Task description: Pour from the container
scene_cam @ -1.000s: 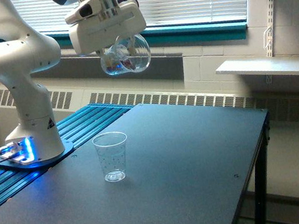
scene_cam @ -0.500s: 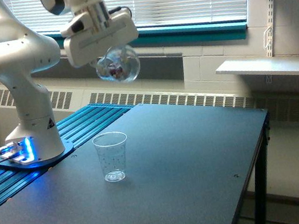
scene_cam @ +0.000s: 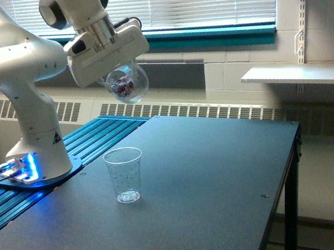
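The container (scene_cam: 126, 83), a clear round-bottomed vessel with small dark red pieces inside, hangs tilted in the air under my gripper (scene_cam: 117, 75), which is shut on it. It sits well above the table (scene_cam: 217, 187) and slightly to the exterior view's right of a clear speckled cup (scene_cam: 125, 174). That cup stands upright on the dark tabletop and looks empty. My fingertips are hidden behind the white hand and the vessel.
The arm's white base (scene_cam: 37, 157) with a blue light stands on a ribbed blue-lit platform (scene_cam: 63, 162) at the exterior view's left. A window with blinds and a radiator line the back wall. A white shelf (scene_cam: 304, 75) is at the right, beyond the table's edge.
My gripper has carried the container leftward and a little down, closer to above the cup, and its tilt has turned. The cup has not moved.
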Robot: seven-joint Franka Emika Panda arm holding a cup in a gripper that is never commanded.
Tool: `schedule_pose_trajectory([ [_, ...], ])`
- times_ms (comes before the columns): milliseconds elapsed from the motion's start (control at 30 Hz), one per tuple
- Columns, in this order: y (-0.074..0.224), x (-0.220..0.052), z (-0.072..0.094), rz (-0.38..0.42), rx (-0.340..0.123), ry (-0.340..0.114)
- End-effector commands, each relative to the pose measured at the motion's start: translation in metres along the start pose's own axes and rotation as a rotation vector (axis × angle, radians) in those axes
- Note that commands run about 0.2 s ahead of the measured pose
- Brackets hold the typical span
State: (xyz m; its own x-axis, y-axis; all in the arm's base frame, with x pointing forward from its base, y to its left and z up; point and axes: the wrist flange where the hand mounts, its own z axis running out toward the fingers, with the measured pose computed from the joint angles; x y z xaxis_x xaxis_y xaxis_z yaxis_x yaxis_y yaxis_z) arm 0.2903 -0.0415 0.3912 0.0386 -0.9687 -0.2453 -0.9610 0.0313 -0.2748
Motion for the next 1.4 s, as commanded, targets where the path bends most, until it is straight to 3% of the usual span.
schedule_pose_trajectory([
  [33,0.009,-0.014,0.010,0.081,0.001,-0.051],
  [333,0.005,-0.017,0.007,0.173,0.077,-0.134],
  [600,0.002,-0.009,-0.004,0.251,0.170,-0.144],
  [867,0.002,-0.018,-0.009,0.331,0.221,-0.182],
  [1267,0.003,-0.044,0.020,0.409,0.193,-0.299],
  [1400,0.003,-0.044,0.028,0.423,0.200,-0.310],
])
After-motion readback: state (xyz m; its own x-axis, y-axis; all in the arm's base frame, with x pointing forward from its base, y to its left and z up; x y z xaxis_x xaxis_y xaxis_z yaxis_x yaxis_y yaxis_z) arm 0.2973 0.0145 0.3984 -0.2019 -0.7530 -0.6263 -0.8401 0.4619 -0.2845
